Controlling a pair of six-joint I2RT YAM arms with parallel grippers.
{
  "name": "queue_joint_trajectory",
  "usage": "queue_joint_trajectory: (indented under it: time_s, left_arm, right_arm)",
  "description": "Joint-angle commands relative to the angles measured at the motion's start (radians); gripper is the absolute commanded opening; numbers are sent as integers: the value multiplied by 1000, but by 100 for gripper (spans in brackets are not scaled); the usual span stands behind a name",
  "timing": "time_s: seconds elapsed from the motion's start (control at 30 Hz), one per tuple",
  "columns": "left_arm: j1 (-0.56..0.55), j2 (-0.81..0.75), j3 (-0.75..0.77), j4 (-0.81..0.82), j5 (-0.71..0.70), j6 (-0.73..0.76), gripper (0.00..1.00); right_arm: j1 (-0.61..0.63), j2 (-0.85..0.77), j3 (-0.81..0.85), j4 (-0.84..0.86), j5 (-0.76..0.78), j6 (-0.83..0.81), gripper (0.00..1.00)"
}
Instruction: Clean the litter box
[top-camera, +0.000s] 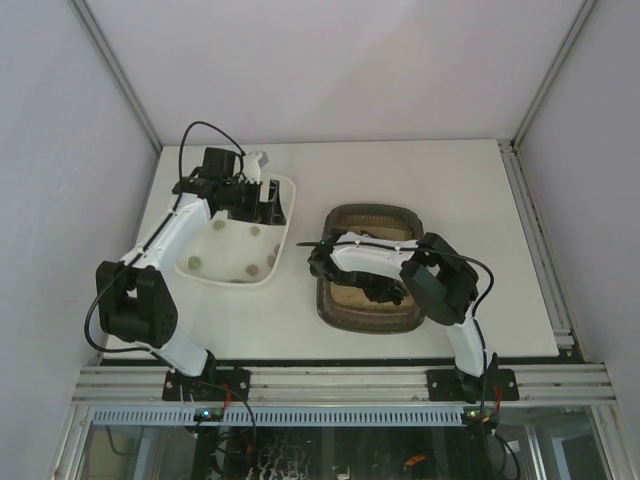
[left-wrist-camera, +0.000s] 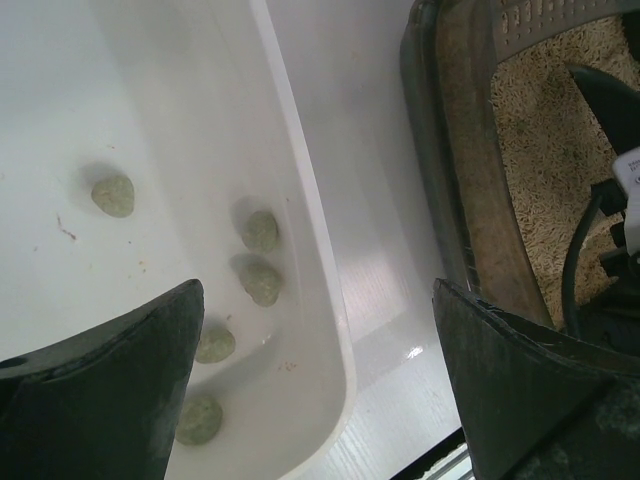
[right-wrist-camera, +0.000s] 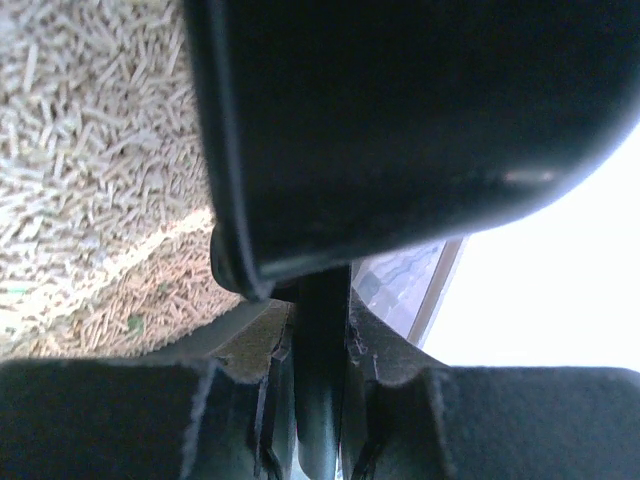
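Counts:
- 2 arms: left arm (top-camera: 175, 230) and right arm (top-camera: 375, 255).
- 2 grippers: left gripper (left-wrist-camera: 318, 310) and right gripper (right-wrist-camera: 320, 395).
- 2 trays: 1 white tray (left-wrist-camera: 305, 215) and 1 litter box (top-camera: 372, 212).
- About 7 greenish clumps (left-wrist-camera: 260, 283) in the white tray, counted in the top view. They are small there but can be made out.
- 1 dark bar (right-wrist-camera: 322, 330) between the right fingers. Can't tell what it is.

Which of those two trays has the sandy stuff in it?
The dark brown-grey tray on the right: beige litter fills it. The white tray on the left holds only a few greenish lumps.
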Motion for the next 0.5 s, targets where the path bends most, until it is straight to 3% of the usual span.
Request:
queue_joint_trajectory:
  time_s: [0.0, 0.47]
  left_arm:
    - [-18, 8, -13, 28, 29, -20, 100]
    - [-21, 22, -13, 34, 22, -18, 100]
  right_arm:
    - [-15, 16, 52, 16, 110, 7, 0]
    - [-34, 96, 137, 133, 96, -144, 0]
